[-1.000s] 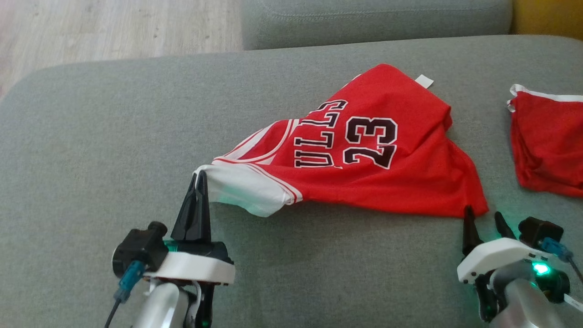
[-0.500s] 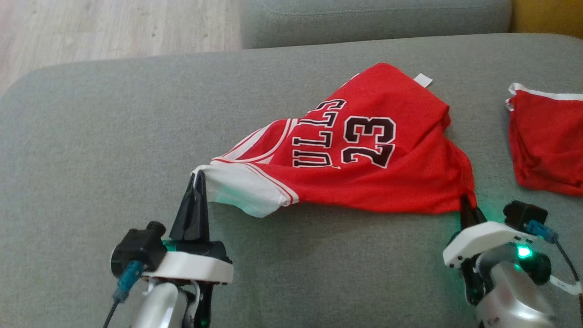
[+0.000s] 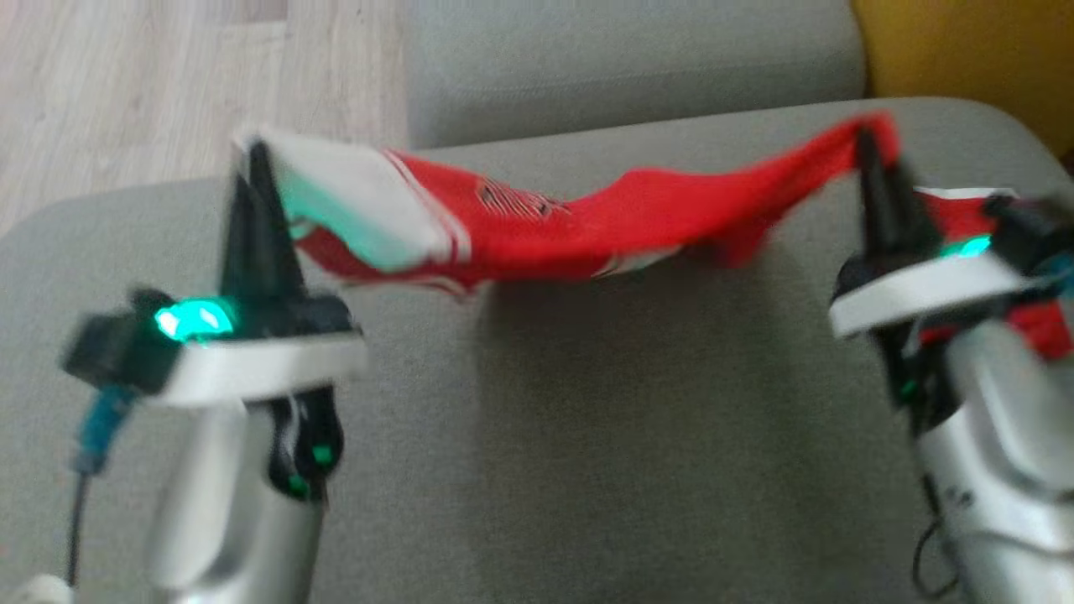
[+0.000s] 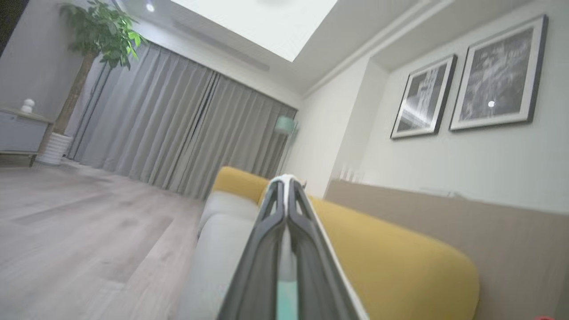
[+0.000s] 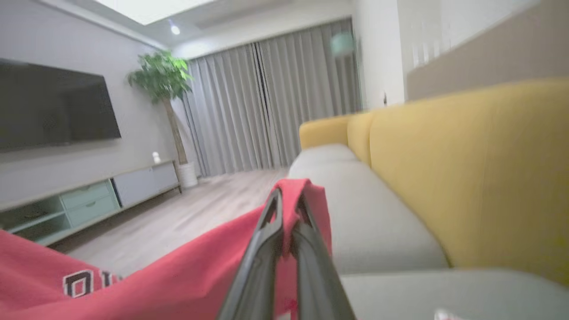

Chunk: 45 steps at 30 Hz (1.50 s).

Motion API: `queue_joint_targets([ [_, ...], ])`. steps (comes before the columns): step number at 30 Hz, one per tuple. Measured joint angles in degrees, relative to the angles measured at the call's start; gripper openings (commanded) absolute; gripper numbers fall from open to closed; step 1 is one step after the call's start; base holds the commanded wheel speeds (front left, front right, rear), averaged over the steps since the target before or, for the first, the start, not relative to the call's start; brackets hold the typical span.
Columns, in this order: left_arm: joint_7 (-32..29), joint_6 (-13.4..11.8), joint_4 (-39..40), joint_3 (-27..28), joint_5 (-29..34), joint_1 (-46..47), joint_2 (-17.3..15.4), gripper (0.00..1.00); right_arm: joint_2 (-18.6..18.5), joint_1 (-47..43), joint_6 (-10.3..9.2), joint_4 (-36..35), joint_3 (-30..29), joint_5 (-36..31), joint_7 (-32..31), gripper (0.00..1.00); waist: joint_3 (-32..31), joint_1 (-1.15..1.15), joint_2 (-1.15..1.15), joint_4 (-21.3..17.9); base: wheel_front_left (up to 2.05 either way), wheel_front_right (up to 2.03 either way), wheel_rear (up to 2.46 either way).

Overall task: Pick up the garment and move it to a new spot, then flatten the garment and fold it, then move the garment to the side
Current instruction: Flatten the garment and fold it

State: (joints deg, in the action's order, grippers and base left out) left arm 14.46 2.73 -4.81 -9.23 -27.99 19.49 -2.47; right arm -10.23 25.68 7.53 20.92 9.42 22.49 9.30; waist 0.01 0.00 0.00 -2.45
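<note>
1. Currently, by our judgement, the step in hand is carrying the garment [image 3: 587, 226] to a new spot; it hangs above the grey seat [image 3: 587, 470] as a sagging band, clear of the upholstery, its shadow on the seat's middle.
2. Our left gripper [image 3: 252, 168]: fingers pinched together on the white-trimmed end, above the seat's left part.
3. Our right gripper [image 3: 868, 147]: fingers closed on a red corner, above the seat's far right part.
4. Handling: we would hold both ends level and evenly spread so the sag does not drag on the seat; set the far edge down first, then draw back to lay it flat; the head view is blurred, so we would slow before release.
5. Second red piece [image 3: 952, 214]: on the seat's right edge; we would land clear of it.
6. Surface: grey woven upholstery, soft; likely to grip thin cloth.
7. Room: yellow backrest [image 3: 956, 59] beyond the seat's far right; wood floor [image 3: 126, 84] beyond its far left; grey curtains [image 5: 275, 102], potted plant [image 5: 162, 75] and dark screen [image 5: 53, 106] across that floor from the seat.
</note>
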Motion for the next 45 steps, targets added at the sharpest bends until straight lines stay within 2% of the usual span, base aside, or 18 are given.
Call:
queue_joint_targets([
  [5,0.3,-2.92,6.38,2.18,-3.75,6.5,0.22,0.0,-3.14,4.62,0.0,-11.29,0.37,1.13,-3.91,0.0,-1.57,0.0,0.0,-1.14,0.0,0.0,0.0],
  [9,-0.45,-4.99,11.91,2.4,-4.41,8.37,0.4,0.0,-4.65,5.79,0.0,-18.02,-0.24,0.23,-6.49,0.0,-2.47,0.0,0.0,-1.64,0.0,0.0,0.0],
  [17,-4.72,-9.27,23.95,3.0,-4.72,8.31,0.46,0.0,-2.78,3.98,0.0,-30.37,-5.25,-3.57,-14.23,0.0,-2.89,0.0,0.0,-1.91,0.0,0.0,0.0],
  [22,-7.37,-10.49,25.37,3.12,-4.71,8.33,0.27,0.0,-1.22,1.64,0.0,-33.54,-6.39,-5.1,-18.75,0.0,-1.92,0.0,0.0,-1.65,0.0,0.0,0.0],
  [25,-9.54,-10.82,21.11,3.35,-4.9,8.72,-0.58,0.0,-0.87,1.82,0.0,-31.05,-6.8,-4.71,-21.74,0.0,-0.42,0.0,0.0,-1.43,0.0,0.0,0.0],
  [29,-13.29,-10.27,10.94,3.58,-6.03,14.02,-2.38,0.0,-1.54,4.63,0.0,-23.52,-5.93,-3.7,-22.8,0.0,2.97,0.0,0.0,-1.08,0.0,0.0,0.0],
  [34,-13.86,-7.71,-3.65,4.31,-6.21,30.73,-5.32,0.0,-4.5,20.69,0.0,-10.25,-1.82,-2.23,-20.57,0.0,9.59,0.02,0.0,-0.5,0.0,0.0,0.0],
  [40,-10.1,-5.06,-20.69,5.6,-4.19,53.25,-7.71,0.0,-5.61,44.35,0.0,8.33,0.86,-2.02,-11.56,0.0,17.74,0.04,-0.01,-0.1,0.0,0.0,0.0],
  [42,-7.77,-4.68,-25.63,5.77,-3.91,59.23,-7.67,0.0,-7.09,49.13,0.0,13.41,2.72,-3.63,-7.38,0.0,19.95,0.04,0.0,0.2,0.0,0.0,0.0],
  [45,-4.3,-3.66,-31.77,5.46,-2.56,64.06,-7.51,0.0,-6.95,52.38,0.0,19.91,2.86,-3.99,-1.09,0.0,22.35,0.03,-0.01,0.88,0.0,0.0,0.0],
])
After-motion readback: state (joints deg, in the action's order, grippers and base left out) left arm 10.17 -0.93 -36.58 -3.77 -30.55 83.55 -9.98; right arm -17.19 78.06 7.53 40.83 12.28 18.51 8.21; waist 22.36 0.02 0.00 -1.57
